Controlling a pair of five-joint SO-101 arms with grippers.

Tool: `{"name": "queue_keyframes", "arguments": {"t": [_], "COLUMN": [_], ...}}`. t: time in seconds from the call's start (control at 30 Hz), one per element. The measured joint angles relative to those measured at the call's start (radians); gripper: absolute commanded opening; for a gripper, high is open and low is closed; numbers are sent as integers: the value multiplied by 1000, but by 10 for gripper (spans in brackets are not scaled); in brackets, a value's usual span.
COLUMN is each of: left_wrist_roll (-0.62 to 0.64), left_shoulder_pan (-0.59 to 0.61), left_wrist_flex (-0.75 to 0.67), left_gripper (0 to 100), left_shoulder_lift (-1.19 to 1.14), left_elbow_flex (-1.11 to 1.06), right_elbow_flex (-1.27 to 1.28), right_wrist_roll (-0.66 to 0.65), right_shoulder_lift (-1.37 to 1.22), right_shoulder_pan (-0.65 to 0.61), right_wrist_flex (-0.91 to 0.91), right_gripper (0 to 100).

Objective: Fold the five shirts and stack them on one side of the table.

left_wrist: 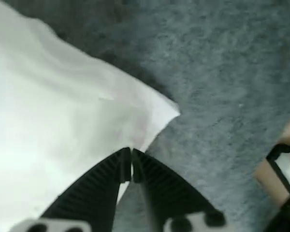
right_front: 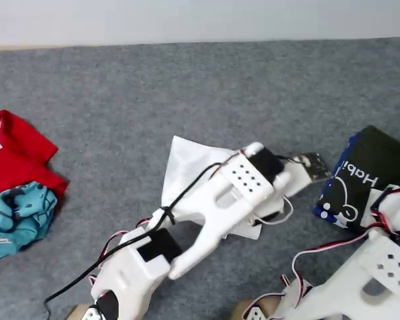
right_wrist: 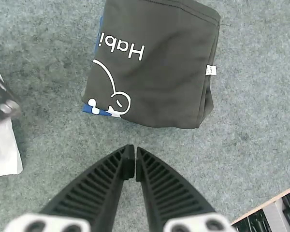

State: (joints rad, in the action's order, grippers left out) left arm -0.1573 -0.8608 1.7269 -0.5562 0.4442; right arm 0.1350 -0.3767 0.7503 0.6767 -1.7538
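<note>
Pressed together, the left gripper (left_wrist: 131,162) is seen at the edge of the white shirt (left_wrist: 63,121), spread on the worktop (right_front: 187,87) beneath that arm; the right gripper (right_wrist: 135,157), likewise closed, is held just short of the folded black shirt (right_wrist: 154,72).

Smooth matt cloth: the dark shirt (right_wrist: 159,72) ahead of the right gripper (right_wrist: 135,162), the white shirt (left_wrist: 53,125) at the left gripper (left_wrist: 131,162). Ribbed black plastic fingers (right_wrist: 101,188); rough felt table cover (right_wrist: 251,140) beneath.

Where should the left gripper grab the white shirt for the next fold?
Probably the pointed corner of the white shirt, coming from the bare carpet side: it lies flat, sticks out free, and sits just beyond the shut left gripper.
</note>
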Motion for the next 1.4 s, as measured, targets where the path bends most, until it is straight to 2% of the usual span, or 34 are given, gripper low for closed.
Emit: {"name": "queue_keyframes", "arguments": {"t": [0.17,0.37,0.57,0.73,0.87,0.97,1.23,1.4], "left_wrist_roll": [-18,-84,-143,-149,-149,-104,-81,-81], "left_shoulder_pan": [-17,34,72,91,87,81,-8,35], "left_wrist_flex": [0,0,0,-2,-63,-101,-112,-97], "left_gripper": [59,116,112,2,6,6,6,6], "left_shoulder_lift": [-15,20,157,178,98,21,-100,-81], "left_elbow_flex": [-66,-114,-115,-126,-126,-126,-146,-124], "right_elbow_flex": [0,0,0,0,0,0,12,23], "right_wrist_roll": [0,0,0,0,0,0,0,0], "right_shoulder_lift": [0,0,0,0,0,0,0,0], "right_shoulder_pan": [0,0,0,0,0,0,0,0], "right_wrist_flex": [0,0,0,0,0,0,0,0], "right_gripper": [10,11,11,11,11,11,10,10]}}
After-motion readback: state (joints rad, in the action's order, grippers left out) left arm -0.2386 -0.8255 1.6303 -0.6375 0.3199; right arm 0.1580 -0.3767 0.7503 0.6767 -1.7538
